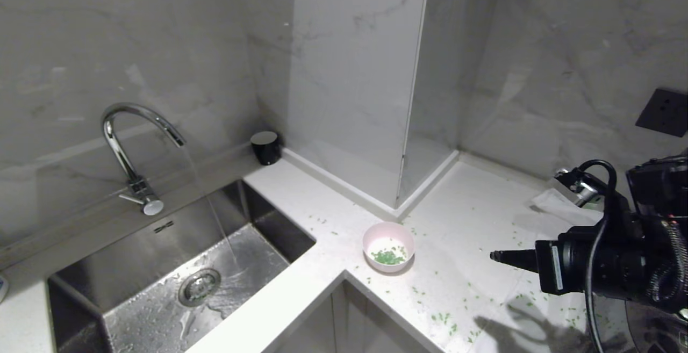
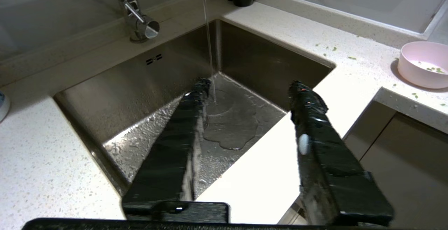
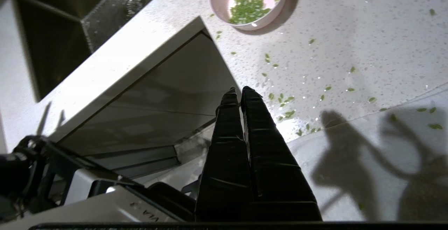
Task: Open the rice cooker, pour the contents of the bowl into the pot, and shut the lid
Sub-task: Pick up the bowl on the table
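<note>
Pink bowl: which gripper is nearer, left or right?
Right. The right gripper hangs above the counter beside the bowl. The left gripper hangs over the sink's front edge, farther off.

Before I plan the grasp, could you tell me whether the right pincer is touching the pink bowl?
Apart. The head view shows the right pincer, shut, with bare countertop between it and the bowl.

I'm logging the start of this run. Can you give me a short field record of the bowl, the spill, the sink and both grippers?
bowl: pale pink, upright on the counter near its inner corner
contents: green grains inside the bowl
spill: loose green grains scattered on the counter
faucet: running into the steel sink
right gripper: shut, empty, above the counter
left gripper: open, empty, over the sink edge
</note>
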Robot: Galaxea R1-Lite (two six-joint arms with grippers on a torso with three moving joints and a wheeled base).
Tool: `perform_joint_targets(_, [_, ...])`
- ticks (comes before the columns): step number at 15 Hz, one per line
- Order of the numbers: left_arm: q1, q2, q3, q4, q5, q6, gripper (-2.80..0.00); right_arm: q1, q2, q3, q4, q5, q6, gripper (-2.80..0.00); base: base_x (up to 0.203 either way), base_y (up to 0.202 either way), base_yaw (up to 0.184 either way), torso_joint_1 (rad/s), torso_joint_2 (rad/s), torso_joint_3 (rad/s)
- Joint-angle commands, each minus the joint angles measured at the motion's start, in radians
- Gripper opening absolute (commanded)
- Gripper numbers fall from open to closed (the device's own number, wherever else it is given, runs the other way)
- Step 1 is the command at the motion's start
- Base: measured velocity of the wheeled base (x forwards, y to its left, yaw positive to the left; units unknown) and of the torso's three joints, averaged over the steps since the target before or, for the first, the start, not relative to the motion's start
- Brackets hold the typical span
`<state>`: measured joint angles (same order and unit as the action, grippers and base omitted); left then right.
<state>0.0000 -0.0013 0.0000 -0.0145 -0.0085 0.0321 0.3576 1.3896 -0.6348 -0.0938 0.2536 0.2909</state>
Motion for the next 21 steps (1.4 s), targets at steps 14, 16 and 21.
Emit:
perform_joint_targets(14, [0.002, 0.000, -0.011, 0.034, 0.002, 0.000, -2.80, 0.156, 0.268, -0.126, -0.014, -0.217, 0.052, -2.80, 0.000, 0.000, 0.000, 0.000, 0.00, 0.000])
perform_joint_targets(16, [0.002, 0.000, -0.011, 0.034, 0.004, -0.006, -2.80, 0.134, 0.405, -0.152, -0.069, -0.232, 0.051, -2.80, 0.000, 0.000, 0.000, 0.000, 0.00, 0.000])
perform_joint_targets(21, [0.002, 0.000, -0.011, 0.034, 0.009, -0.017, -2.80, 0.005, 0.699, -0.340, -0.171, -0.325, 0.042, -2.80, 0.000, 0.000, 0.000, 0.000, 0.00, 0.000])
